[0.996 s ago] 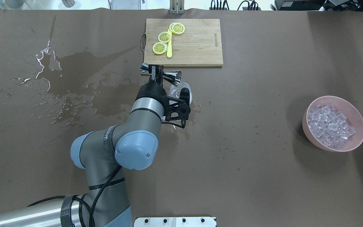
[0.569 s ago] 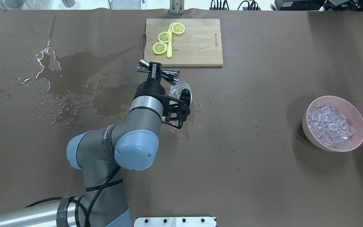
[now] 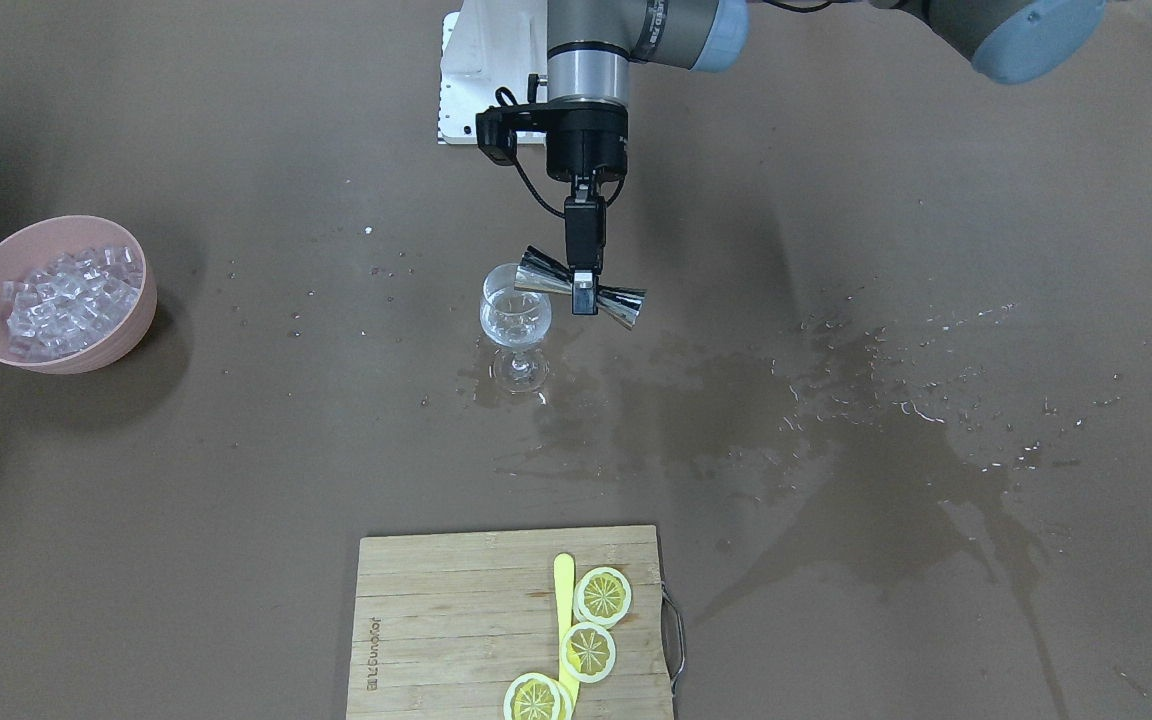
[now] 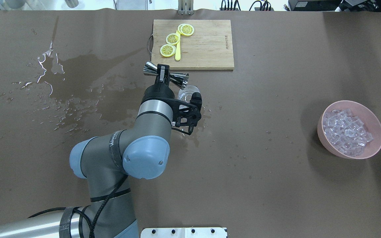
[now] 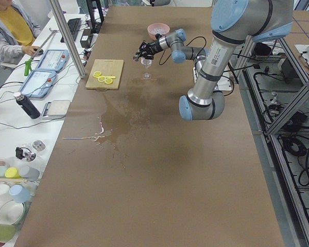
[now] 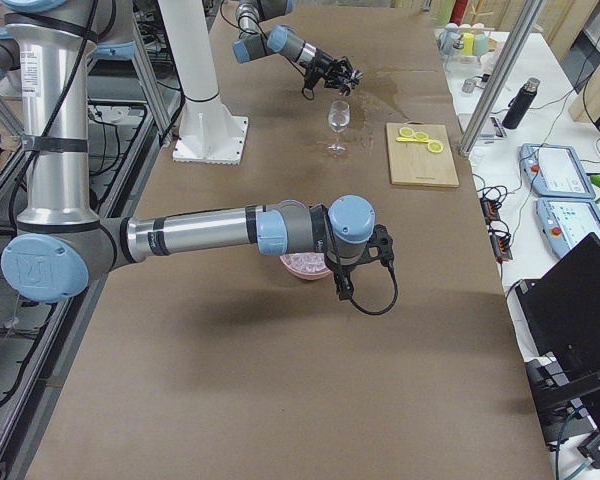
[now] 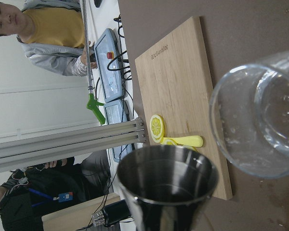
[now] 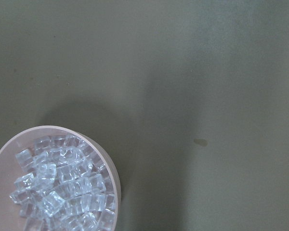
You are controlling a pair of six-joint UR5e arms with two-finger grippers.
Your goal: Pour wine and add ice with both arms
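Observation:
My left gripper [image 4: 162, 73] is shut on the waist of a steel jigger [image 4: 166, 76] and holds it lying level, its mouth at the rim of the wine glass [image 4: 190, 94]. The front view shows the gripper [image 3: 584, 290], jigger [image 3: 626, 305] and upright glass [image 3: 514, 320]. Wine in the glass is hard to make out. In the left wrist view the jigger mouth [image 7: 166, 183] looks dark beside the glass [image 7: 260, 120]. The ice [image 4: 346, 132] fills a pink bowl [image 4: 359, 155] at the right. My right arm [image 6: 352, 240] hovers over that bowl; its fingers are hidden, so I cannot tell their state.
A wooden cutting board [image 4: 207, 46] with lemon slices [image 4: 172, 38] and a yellow pick lies at the far edge. Spilled liquid [image 4: 78, 82] wets the table's left half and around the glass foot. The white base block [image 4: 184, 232] is at the near edge.
My left gripper has raised the jigger slightly. The glass and bowl have not moved.

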